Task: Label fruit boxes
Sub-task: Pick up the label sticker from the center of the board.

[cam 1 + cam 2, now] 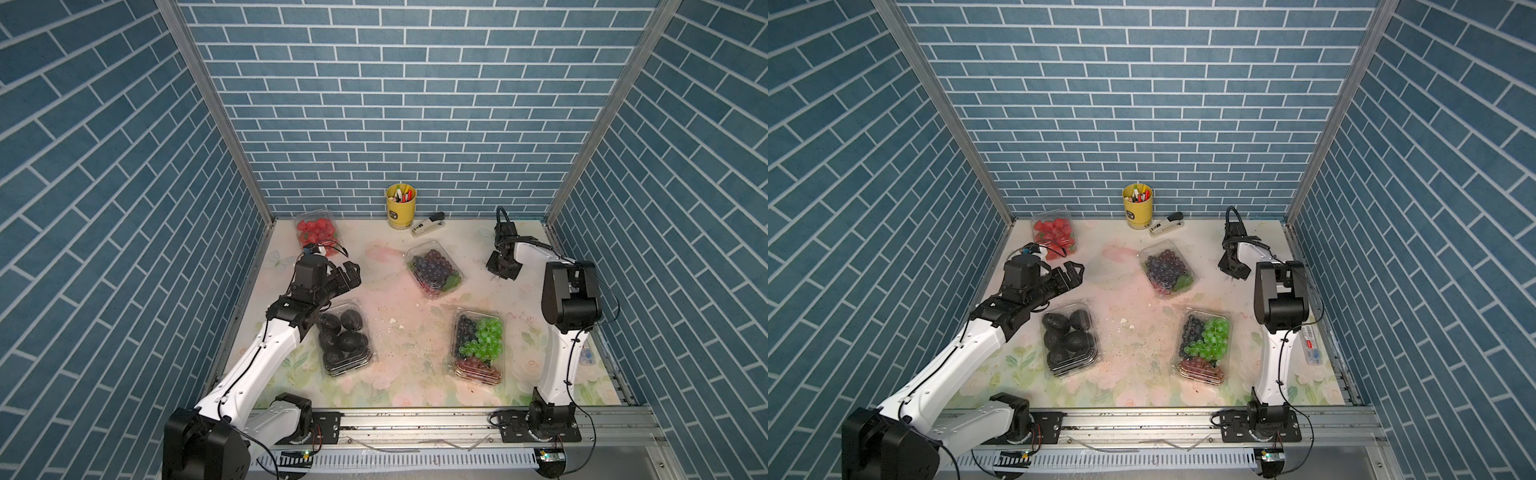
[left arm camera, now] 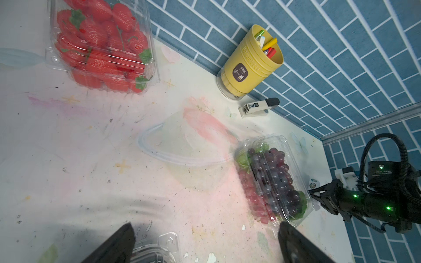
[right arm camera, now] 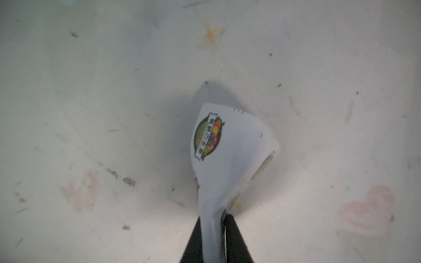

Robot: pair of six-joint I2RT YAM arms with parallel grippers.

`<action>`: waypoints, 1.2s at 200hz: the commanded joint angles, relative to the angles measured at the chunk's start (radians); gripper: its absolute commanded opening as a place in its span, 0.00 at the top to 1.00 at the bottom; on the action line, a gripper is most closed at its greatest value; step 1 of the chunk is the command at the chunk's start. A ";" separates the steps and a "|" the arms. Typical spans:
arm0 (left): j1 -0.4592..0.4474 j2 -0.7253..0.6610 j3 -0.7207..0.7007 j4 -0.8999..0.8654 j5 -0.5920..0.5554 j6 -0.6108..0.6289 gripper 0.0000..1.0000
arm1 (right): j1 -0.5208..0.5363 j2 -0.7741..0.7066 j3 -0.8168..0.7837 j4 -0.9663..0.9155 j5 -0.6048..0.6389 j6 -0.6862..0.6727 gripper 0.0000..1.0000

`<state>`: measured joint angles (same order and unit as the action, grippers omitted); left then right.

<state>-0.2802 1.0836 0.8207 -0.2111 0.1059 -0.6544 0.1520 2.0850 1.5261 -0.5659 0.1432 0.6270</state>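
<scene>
So the right pincer (image 3: 213, 219) is clamped on the sticker sheet (image 3: 234, 145), and the left pincer (image 2: 206, 225) gapes wide with nothing in it. The four fruit boxes (image 1: 434, 268) sit scattered over the worktop (image 1: 399, 299), none labelled yet as far as I can make out.

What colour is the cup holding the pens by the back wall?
The pen cup is yellow with a dark label, clearest in the left wrist view.
</scene>
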 commanded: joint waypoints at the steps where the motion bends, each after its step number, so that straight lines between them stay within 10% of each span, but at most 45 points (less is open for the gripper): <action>1: -0.005 0.014 -0.009 0.068 0.073 -0.024 0.00 | 0.035 -0.147 -0.066 0.090 -0.020 -0.118 0.83; 97: -0.038 0.221 0.106 0.389 0.447 -0.166 0.09 | 0.209 -0.612 -0.385 0.401 -0.332 -0.446 0.80; 240: -0.238 0.415 0.337 0.550 0.530 -0.118 0.37 | 0.433 -0.768 -0.457 0.513 -0.554 -0.415 0.78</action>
<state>-0.5095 1.4796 1.1328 0.3061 0.6174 -0.7925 0.5697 1.3563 1.0901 -0.0879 -0.3717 0.2043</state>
